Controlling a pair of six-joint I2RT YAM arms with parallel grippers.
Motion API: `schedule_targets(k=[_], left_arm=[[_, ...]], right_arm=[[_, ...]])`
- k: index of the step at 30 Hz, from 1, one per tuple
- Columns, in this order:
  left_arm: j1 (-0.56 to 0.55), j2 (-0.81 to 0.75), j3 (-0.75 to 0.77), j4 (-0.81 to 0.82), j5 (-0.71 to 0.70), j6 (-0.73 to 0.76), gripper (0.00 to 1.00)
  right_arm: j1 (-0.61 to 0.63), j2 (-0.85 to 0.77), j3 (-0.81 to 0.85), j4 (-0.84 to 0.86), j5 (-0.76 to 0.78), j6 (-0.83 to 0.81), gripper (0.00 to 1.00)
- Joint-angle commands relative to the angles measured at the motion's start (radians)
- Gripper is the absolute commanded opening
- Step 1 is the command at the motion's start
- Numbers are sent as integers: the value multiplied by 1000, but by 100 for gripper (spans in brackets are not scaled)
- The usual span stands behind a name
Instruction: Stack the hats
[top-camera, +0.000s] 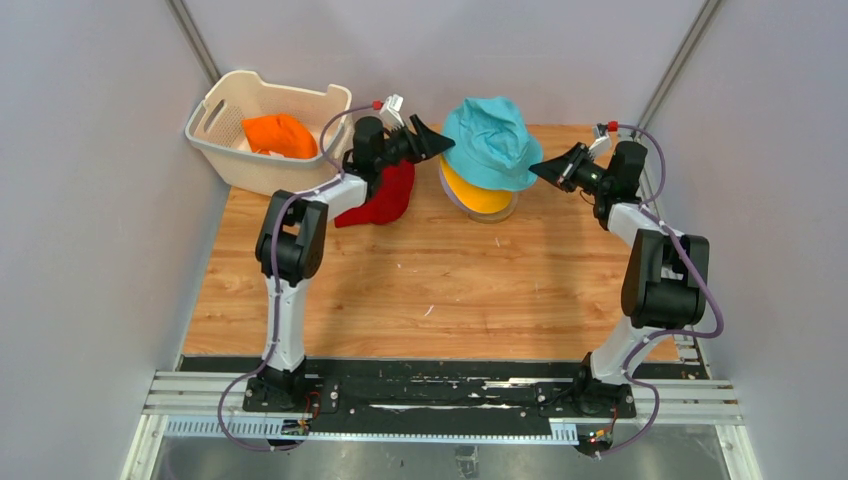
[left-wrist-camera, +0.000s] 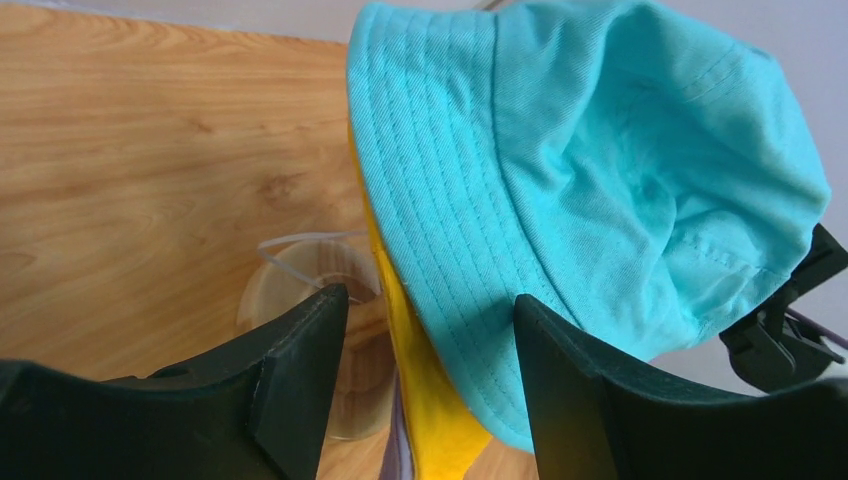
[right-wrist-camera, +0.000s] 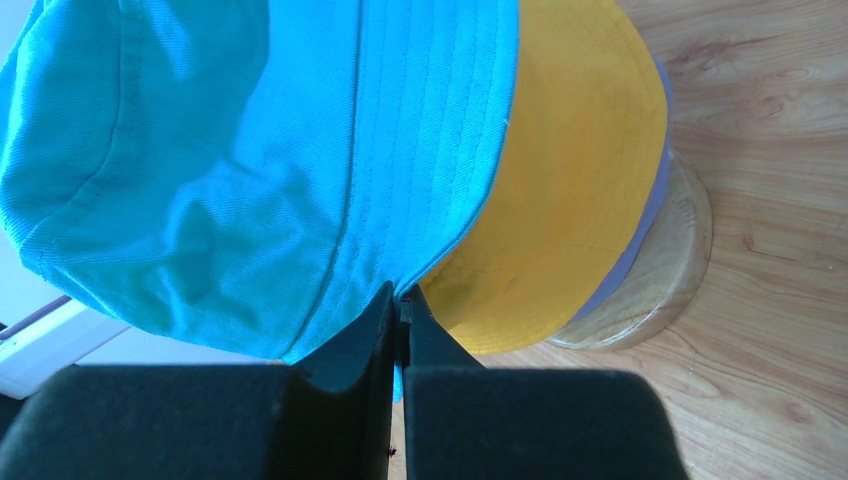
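A teal hat (top-camera: 492, 140) near the bench's far edge, between the grippers — right gripper (top-camera: 536, 168) pinching its brim, left gripper (top-camera: 444, 143) spread and empty.

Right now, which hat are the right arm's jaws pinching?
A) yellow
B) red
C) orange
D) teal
D: in the right wrist view the right jaws are closed on the brim edge of the teal hat, which sits over the yellow hat; the left jaws stand open.
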Motion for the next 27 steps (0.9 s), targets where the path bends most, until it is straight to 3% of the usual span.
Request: schedule_targets(k=[1, 5, 7, 10, 11, 14, 27], left_arm=[[-3, 62, 36, 164, 105, -108, 66], [-1, 112, 45, 304, 126, -208, 61], [1, 137, 41, 420, 124, -276, 45], [7, 196, 47, 657, 112, -439, 4], [12, 218, 51, 731, 103, -495, 1], [22, 260, 38, 874, 66, -609, 0], [27, 280, -94, 957, 53, -644, 0]], right_arm=[[-21, 13, 6, 29, -28, 3, 1], [-20, 15, 5, 34, -32, 5, 0], [-21, 15, 5, 34, -31, 5, 1], [-20, 19, 5, 35, -31, 5, 1], [-21, 19, 6, 37, -30, 5, 0], [-20, 24, 14, 38, -21, 5, 1], [-20, 208, 144, -149, 97, -92, 1]])
